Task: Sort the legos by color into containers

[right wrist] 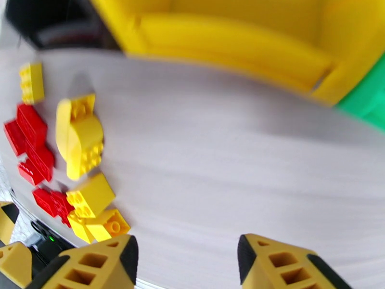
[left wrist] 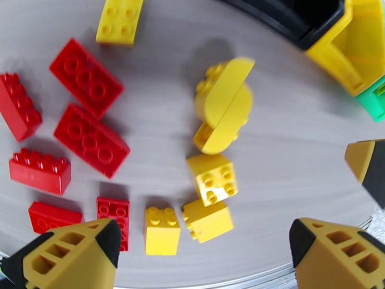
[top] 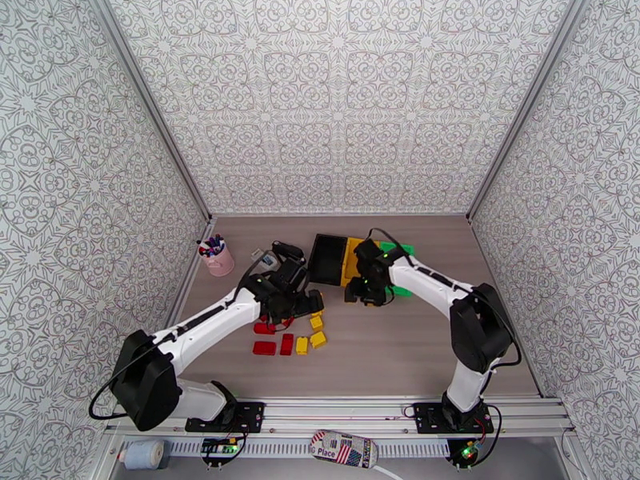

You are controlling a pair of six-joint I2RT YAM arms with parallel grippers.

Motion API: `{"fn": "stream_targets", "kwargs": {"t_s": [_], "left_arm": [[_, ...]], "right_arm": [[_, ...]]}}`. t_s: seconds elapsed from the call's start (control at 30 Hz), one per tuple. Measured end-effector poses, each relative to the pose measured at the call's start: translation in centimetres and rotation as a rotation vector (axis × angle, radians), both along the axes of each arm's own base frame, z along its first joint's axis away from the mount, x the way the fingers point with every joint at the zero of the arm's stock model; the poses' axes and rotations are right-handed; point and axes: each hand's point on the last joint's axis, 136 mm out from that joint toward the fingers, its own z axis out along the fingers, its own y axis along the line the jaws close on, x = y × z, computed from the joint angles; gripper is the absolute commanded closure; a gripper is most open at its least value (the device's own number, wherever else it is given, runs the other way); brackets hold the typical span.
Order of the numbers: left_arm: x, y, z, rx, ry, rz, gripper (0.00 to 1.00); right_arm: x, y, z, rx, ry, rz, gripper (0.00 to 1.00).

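Nearest the arm bases, a cluster of loose legos (top: 288, 336) lies on the table (top: 416, 354). Red bricks (left wrist: 89, 140) are gathered on the left and yellow bricks (left wrist: 211, 179) on the right, several packed just beside or touching one another, and two rounded yellow pieces (left wrist: 224, 107) are leaned together. No green brick is seen on the table, so the green sorting is judged probably done, while red and yellow are judged largely undone; what lies inside the bins cannot be told. Over the cluster the left gripper (left wrist: 204, 246) is held spread wide, with nothing grasped. A little farther and to the right, the right gripper (right wrist: 187, 256) is parted and empty over bare table, just in front of the yellow bin (right wrist: 231, 39). Beyond, the containers are set in a row: black bin (top: 326, 259), yellow bin, green bin (right wrist: 368, 99), the last two partly covered by the right arm. The tight packing and the nearness of the two grippers are judged the main hindrances. At the far left a pink pen cup (top: 218, 260) is placed well apart from the work.
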Motion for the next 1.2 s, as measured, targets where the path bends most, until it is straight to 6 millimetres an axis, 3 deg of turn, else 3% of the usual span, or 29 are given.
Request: {"fn": "stream_targets", "kwargs": {"t_s": [0.1,0.27,0.5,0.77,1.2], "left_arm": [[-0.6,-0.6,-1.7,0.035,0.043,-0.017,0.04],[-1.2,-1.3,-4.6,0.1,0.118,-0.033,0.08],[-0.6,-2.1,-7.0,0.146,0.17,-0.039,0.16],[0.8,-3.5,-7.3,0.147,0.163,-0.053,0.27],[0.8,-3.6,-7.7,0.167,0.165,-0.079,0.67]], "right_arm": [[-0.9,0.2,-0.7,-0.022,0.006,0.008,0.42],[-2.7,-1.6,-1.9,-0.074,0.028,-0.004,0.42],[-4.0,-3.1,-1.2,-0.081,0.005,-0.024,0.42],[-4.6,-3.8,-1.2,-0.088,0.003,-0.047,0.43],[-4.8,-3.9,-1.2,-0.085,0.001,-0.055,0.45]]}}
